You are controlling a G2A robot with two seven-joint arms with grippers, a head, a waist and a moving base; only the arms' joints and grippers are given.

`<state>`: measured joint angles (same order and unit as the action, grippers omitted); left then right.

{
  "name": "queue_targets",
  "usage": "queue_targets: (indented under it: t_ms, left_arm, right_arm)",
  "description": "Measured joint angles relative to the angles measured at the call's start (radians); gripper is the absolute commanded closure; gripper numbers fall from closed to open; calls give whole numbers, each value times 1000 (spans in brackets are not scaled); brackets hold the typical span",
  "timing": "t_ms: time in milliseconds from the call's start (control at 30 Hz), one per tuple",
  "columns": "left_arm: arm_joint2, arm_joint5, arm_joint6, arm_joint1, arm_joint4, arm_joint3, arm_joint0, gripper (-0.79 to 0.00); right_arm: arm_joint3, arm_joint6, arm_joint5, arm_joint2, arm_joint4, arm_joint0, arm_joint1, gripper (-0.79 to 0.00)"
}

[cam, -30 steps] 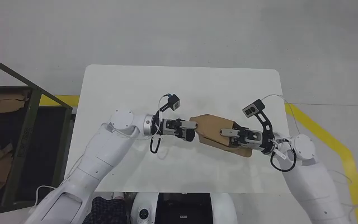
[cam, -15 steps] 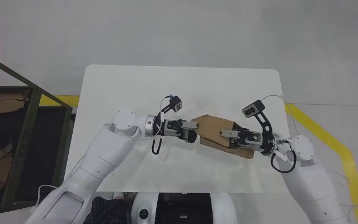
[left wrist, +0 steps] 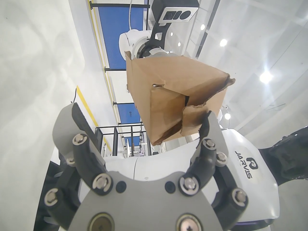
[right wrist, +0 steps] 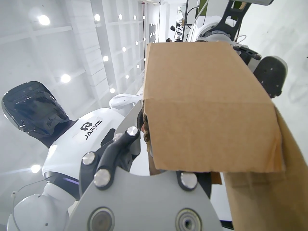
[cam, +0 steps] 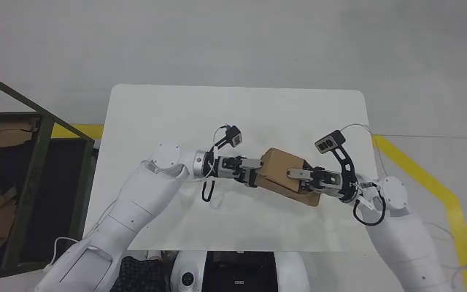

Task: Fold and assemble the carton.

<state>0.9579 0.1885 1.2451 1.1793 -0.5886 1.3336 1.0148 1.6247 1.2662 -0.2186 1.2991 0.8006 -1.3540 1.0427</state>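
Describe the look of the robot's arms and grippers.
The left arm and right arm wear smooth white shells. The left gripper and right gripper have grey plates, black bolted links and black-padded fingers. A black camera on a curved bracket tops each wrist, with looped black cables.

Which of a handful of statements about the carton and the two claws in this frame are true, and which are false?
1. The carton is opened into a box shape. True.
2. The left claw is clamped shut on it. False: it is open, with one fingertip touching a torn flap.
3. The right claw grips the carton. True.
4. The carton lies flat on the table. False: it is held clear of the table, between the two arms.
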Motion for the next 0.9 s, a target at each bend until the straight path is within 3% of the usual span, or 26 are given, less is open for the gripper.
queue_targets:
  t_ms: [900]
  left_arm:
    - [-13, -18, 5, 1, 29, 31, 10, -785]
  right_arm:
    - [-8, 47, 26, -32, 14, 12, 6, 0]
